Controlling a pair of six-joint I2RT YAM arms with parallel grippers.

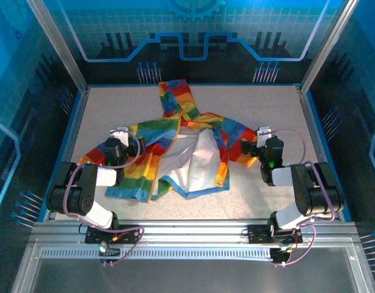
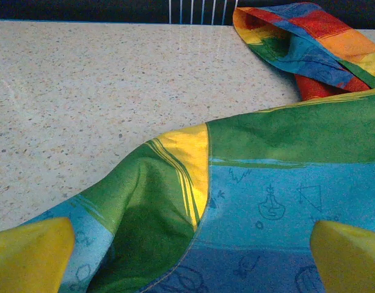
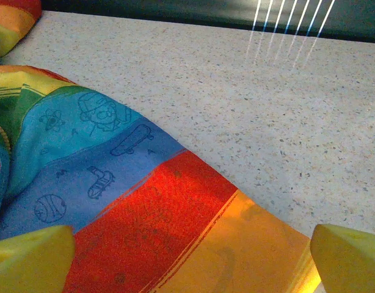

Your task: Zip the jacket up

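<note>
The jacket [image 1: 181, 152] lies spread mid-tabletop [image 1: 261, 104], its front open, white lining [image 1: 196, 162] showing and hood [image 1: 175, 97] toward the far edge. Zipping looks not yet begun. The left fingers [image 2: 29, 253] hang released over the sleeve on their side, and the right fingers [image 3: 346, 256] likewise. The next move probably calls for bringing the front edges together near the hem. Bare tabletop lies at both far corners.
</note>
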